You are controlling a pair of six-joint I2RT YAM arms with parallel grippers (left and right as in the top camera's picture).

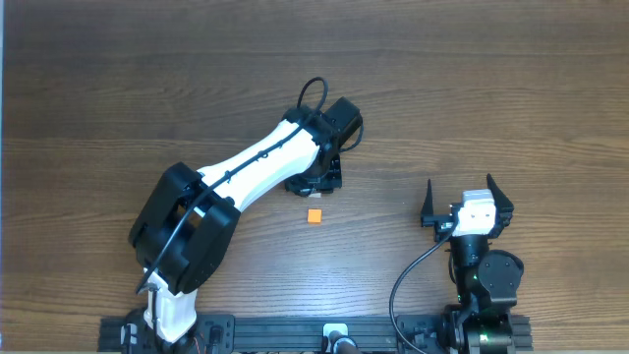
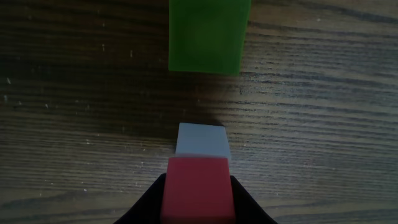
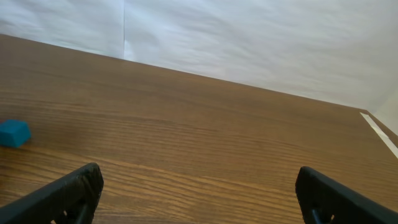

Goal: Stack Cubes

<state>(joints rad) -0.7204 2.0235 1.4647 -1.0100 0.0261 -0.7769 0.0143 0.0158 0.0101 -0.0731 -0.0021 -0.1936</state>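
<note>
Left gripper [image 2: 198, 208] fingers pinch a red plastic cube [image 2: 198, 186]; a white cube [image 2: 201, 140] sits just beyond it on the brown wooden table [image 1: 511, 79], with a green cube [image 2: 208, 34] farther out. Whether red touches white is unclear. A small orange cube [image 1: 314, 216] lies near the left gripper. Right gripper [image 1: 468, 205] fingers are spread wide, holding nothing, and a blue cube [image 3: 13, 133] lies well apart from them.

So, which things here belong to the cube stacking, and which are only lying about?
Job:
red cube, in the left fingers
grey cube
green cube
orange cube
blue cube

Lying about:
right fingers, open, holding nothing
table
wall
</note>
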